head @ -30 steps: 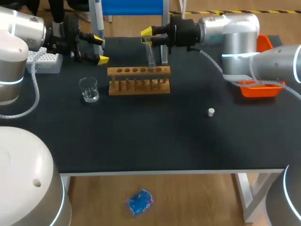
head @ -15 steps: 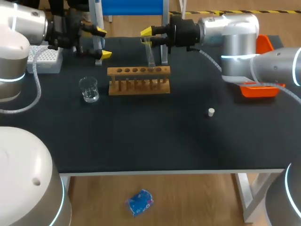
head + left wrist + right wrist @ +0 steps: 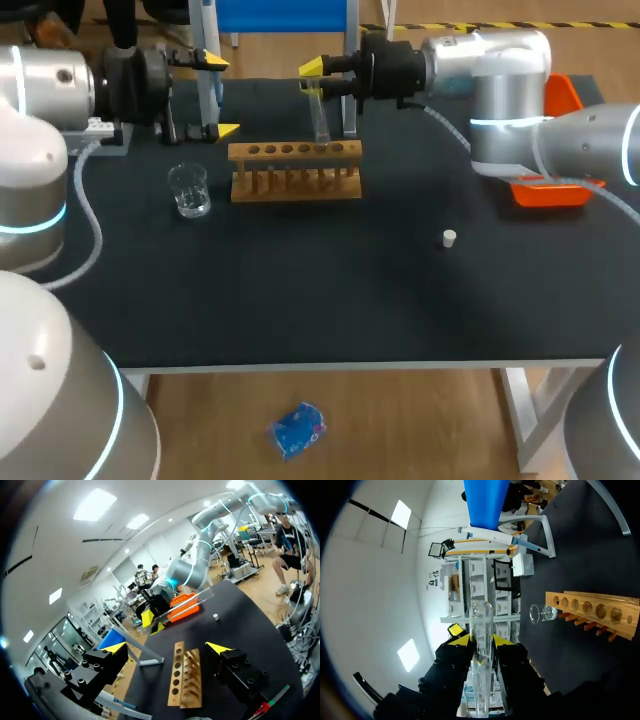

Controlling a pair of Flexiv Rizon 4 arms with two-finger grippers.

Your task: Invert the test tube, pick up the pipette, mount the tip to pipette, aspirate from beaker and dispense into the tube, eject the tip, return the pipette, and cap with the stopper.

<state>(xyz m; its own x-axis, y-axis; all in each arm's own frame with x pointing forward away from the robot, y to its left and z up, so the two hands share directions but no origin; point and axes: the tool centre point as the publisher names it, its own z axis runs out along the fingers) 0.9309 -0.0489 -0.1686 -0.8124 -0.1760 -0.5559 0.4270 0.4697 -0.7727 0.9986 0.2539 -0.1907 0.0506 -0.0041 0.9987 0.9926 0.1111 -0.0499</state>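
My right gripper (image 3: 314, 79) is shut on a clear test tube (image 3: 320, 115), held nearly upright with its lower end just above the wooden rack (image 3: 295, 170). In the right wrist view the tube (image 3: 481, 640) stands between the fingers, with the rack (image 3: 592, 611) and the glass beaker (image 3: 542, 612) beyond. My left gripper (image 3: 216, 96) is open beside the grey stand post, above and behind the beaker (image 3: 189, 190). The white pipette (image 3: 207, 22) hangs on the stand. A small white stopper (image 3: 450, 238) lies to the right of the middle. The left wrist view looks between its own open gripper (image 3: 166, 648) at the rack (image 3: 184, 680).
My left arm hides most of the white tip box (image 3: 97, 126) at the back left. An orange tray (image 3: 555, 188) sits at the right edge under my right arm. A second grey stand post (image 3: 350, 70) rises behind the rack.
My left gripper has turned and shifted right and up to the stand post, and its arm now covers the tip box. My right arm and the tube have stayed still.
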